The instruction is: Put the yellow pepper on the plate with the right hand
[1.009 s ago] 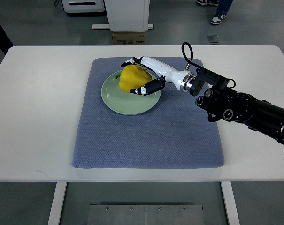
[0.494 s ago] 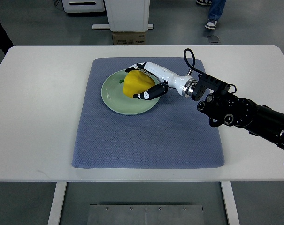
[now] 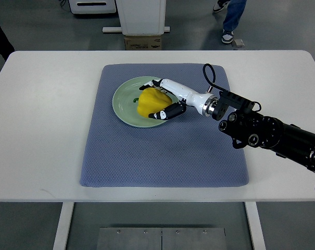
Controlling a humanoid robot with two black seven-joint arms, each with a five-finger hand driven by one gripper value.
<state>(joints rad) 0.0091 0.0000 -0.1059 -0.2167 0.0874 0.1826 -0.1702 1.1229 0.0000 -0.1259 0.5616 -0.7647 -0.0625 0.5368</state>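
Observation:
A yellow pepper (image 3: pixel 150 101) with a green stem sits on the right part of a pale green plate (image 3: pixel 125 102), which lies on a blue-grey mat (image 3: pixel 162 146). My right hand (image 3: pixel 158 99) comes in from the right, white with black fingertips, and its fingers are curled around the pepper's right side, shut on it. The pepper appears to rest on the plate. The left arm is not in view.
The mat lies in the middle of a white table (image 3: pixel 42 114). A cardboard box (image 3: pixel 143 42) and a white stand are behind the far edge. A person's legs (image 3: pixel 230 18) show at the back right.
My right hand has moved the pepper a little toward the near right and lowered it onto the plate. The grasp has stayed shut. The person at the back has walked left.

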